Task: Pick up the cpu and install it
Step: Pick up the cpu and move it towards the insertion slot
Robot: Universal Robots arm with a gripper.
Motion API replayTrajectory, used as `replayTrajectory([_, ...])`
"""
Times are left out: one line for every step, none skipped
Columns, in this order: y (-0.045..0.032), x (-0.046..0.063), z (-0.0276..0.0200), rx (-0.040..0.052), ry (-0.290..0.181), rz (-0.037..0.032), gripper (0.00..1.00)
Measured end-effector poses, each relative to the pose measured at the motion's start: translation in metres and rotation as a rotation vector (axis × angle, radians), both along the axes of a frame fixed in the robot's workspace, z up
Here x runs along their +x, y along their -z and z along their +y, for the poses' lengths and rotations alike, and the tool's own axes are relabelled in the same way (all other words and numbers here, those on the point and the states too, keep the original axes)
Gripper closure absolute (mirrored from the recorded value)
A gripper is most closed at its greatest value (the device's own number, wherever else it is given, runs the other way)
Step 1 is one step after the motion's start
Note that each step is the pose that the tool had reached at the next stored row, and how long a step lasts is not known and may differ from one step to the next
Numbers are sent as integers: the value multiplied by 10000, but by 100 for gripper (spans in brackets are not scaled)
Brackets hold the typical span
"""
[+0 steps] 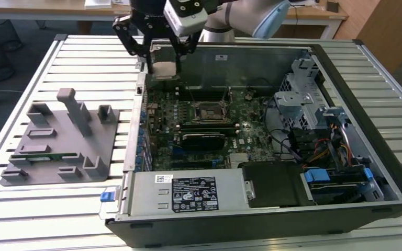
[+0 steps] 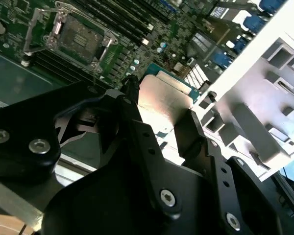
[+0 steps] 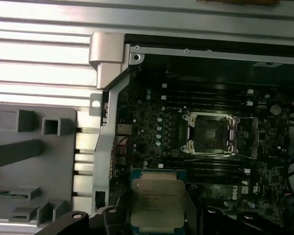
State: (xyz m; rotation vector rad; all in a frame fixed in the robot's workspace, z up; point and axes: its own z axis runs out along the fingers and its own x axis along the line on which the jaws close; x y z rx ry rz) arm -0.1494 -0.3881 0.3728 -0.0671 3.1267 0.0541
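Note:
My gripper [image 1: 163,63] is shut on the cpu [image 1: 165,69], a flat square chip with a dull silver top. It hangs in the air above the far corner of the open computer case [image 1: 368,157], on the exterior view's left. Both wrist views show the cpu [image 3: 157,203] [image 2: 164,105] pinched by its edges between the black fingers [image 2: 191,129]. The black socket [image 1: 208,111] on the green motherboard lies open with its metal frame lifted and nothing in it. The socket [image 3: 210,134] [image 2: 78,36] sits lower than the chip and off to one side.
A grey fixture plate [image 1: 19,175] with upright posts lies on the slatted table at the exterior view's left, with a green memory stick [image 1: 44,156] in it. Inside the case are a power supply [image 1: 187,193], drive cages [image 1: 305,89] and cables [image 1: 326,149].

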Motion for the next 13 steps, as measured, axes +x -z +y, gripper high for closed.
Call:
replayTrajectory([2,43,11,0,0,0,46])
replayTrajectory([5,83,25,1,-1,-1,46])
replayTrajectory([7,123,41,0,0,0,46])
replayTrajectory([9,160,57,-1,0,1,46])
replayTrajectory([12,196,73,0,0,0,46])
replayTrajectory([15,232,87,1,0,-1,46])
replayTrajectory([17,270,94,1,-1,-1,46])
replayTrajectory([18,308,98,0,-1,0,46])
replayTrajectory([19,347,100,0,1,0,46])
replayTrajectory([19,391,102,-1,0,1,46])
replayTrajectory([20,437,103,-1,-1,0,46])
replayTrajectory([21,482,105,0,1,0,46])
replayTrajectory([22,527,107,0,0,0,46])
